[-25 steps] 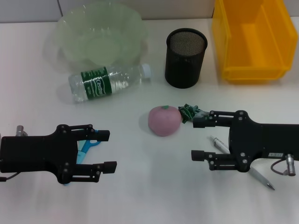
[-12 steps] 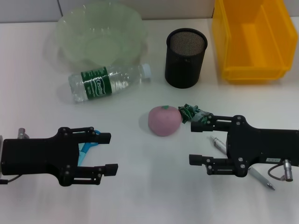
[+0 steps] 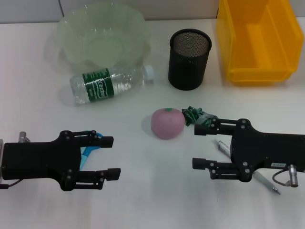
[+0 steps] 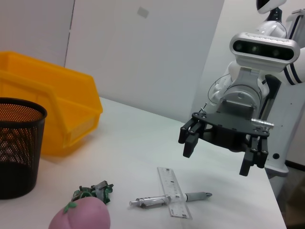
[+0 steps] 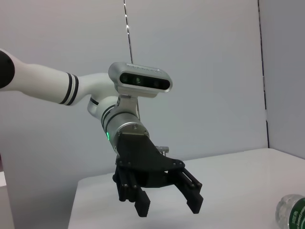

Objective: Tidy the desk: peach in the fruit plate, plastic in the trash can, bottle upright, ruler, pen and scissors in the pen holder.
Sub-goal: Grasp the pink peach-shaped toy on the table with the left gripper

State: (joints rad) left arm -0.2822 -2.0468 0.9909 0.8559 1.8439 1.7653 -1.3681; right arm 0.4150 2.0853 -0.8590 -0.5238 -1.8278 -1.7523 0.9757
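The pink peach (image 3: 167, 123) lies mid-table with the crumpled green plastic (image 3: 194, 114) touching its right side. A bottle (image 3: 109, 83) lies on its side before the pale green fruit plate (image 3: 101, 36). The black mesh pen holder (image 3: 189, 59) stands beside the yellow trash can (image 3: 257, 38). My right gripper (image 3: 196, 147) hovers open, right of the peach, over the pen (image 3: 223, 146). The ruler (image 4: 172, 191) lies across the pen (image 4: 167, 199) in the left wrist view. My left gripper (image 3: 112, 157) is open above the blue-handled scissors (image 3: 88, 150).
White tabletop (image 3: 143, 200) with bare room along the front between the arms. The left wrist view shows the right gripper (image 4: 217, 157) above the ruler; the right wrist view shows the left gripper (image 5: 167, 206) and the bottle's end (image 5: 293, 212).
Both grippers have drifted slightly toward the table's front edge, the right one also a little left. All objects lie where they were.
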